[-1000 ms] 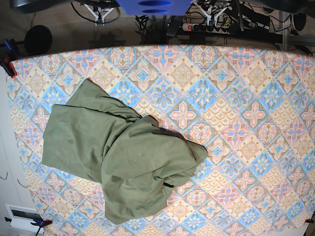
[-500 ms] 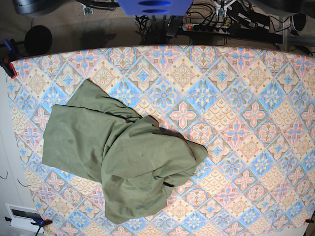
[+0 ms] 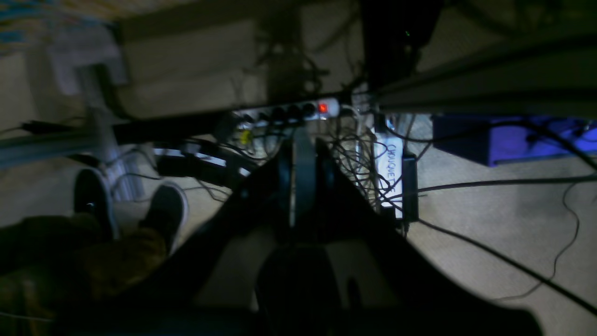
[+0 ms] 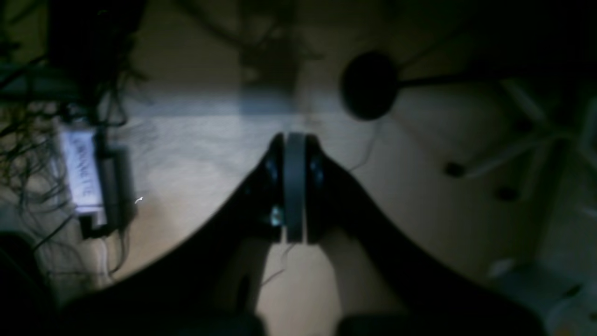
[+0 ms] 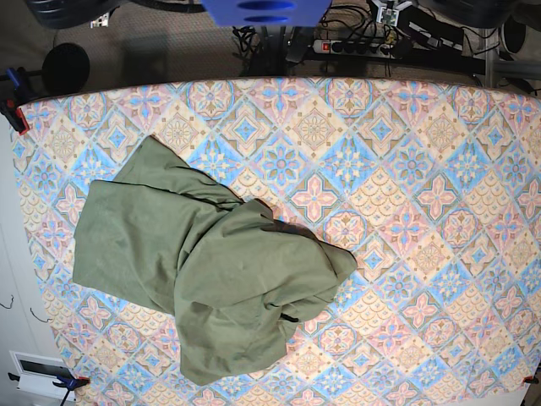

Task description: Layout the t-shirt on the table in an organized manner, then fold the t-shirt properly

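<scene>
Olive-green cloth is what I'm seeing first: the t-shirt is lying crumpled and folded over itself at the left and lower left of the base frame, on the tile-print table. I'm watching both wrist views pointing at the floor; left fingers and right fingers are pressed together, gripping nothing.

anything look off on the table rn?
Only the t-shirt: it lies crumpled and folded over itself on the base view's left half of the table, not spread flat. No damage or spill visible.
</scene>
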### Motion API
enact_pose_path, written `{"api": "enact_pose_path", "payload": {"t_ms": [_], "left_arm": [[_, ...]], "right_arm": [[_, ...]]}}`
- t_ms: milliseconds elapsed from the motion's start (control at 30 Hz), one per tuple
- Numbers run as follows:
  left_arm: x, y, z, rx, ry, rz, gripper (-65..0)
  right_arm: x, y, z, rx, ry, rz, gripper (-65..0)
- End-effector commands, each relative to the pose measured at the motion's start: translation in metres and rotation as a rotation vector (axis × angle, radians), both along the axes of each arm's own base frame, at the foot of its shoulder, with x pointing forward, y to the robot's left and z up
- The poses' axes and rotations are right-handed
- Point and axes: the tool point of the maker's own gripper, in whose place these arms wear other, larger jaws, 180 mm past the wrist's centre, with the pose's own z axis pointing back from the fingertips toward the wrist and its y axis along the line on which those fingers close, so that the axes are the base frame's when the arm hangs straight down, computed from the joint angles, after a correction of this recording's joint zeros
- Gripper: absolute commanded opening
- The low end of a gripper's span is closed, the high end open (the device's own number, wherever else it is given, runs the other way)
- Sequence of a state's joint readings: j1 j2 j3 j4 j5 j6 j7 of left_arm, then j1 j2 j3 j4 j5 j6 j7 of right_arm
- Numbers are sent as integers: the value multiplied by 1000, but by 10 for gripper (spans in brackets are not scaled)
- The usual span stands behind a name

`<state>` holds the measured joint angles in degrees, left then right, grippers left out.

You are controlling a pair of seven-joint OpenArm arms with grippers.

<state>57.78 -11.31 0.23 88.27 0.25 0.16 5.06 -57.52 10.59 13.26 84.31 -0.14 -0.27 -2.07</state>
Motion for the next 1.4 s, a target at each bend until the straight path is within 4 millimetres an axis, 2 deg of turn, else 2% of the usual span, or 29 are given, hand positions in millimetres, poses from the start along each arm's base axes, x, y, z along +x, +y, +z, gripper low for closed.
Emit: {"api": "enact_pose_path", "payload": {"t_ms": [0, 100, 267, 367, 433, 467, 600, 767, 867, 1067, 1133, 1267, 1367], "left_arm": [[3, -4, 14, -8, -36, -13, -650], [19, -12, 40, -29, -103, -17, -650], [50, -22, 80, -49, -219, -33, -650], [66, -26, 97, -58, -269, -36, -650], [75, -29, 104, -58, -260, -38, -650], [78, -28, 106, -54, -244, -44, -650], [103, -34, 110, -94, -253, -21, -650], [128, -38, 111, -174, -267, 43, -650], [145, -41, 116, -214, -304, 64, -649], [181, -42, 130, -236, -401, 67, -649], [194, -42, 135, -238, -436, 62, -649], [209, -45, 131, -239, -385, 58, -649], [215, -49, 129, -287, -352, 73, -649]], "right_arm": [[10, -7, 18, -27, -34, 14, -650], [30, -12, 47, -62, -71, 25, -650], [71, 2, 88, -74, -155, 70, -650], [84, 9, 100, -73, -194, 88, -650], [81, 10, 102, -73, -187, 94, -650], [83, 11, 104, -71, -195, 102, -650], [119, 19, 113, -64, -294, 119, -650], [174, 40, 120, -21, -431, 143, -650], [209, 59, 126, 24, -506, 165, -650], [272, 100, 129, 103, -517, 223, -650], [292, 113, 138, 122, -542, 243, -650], [330, 138, 151, 156, -584, 291, -648], [358, 156, 167, 171, -636, 335, -604]]}}
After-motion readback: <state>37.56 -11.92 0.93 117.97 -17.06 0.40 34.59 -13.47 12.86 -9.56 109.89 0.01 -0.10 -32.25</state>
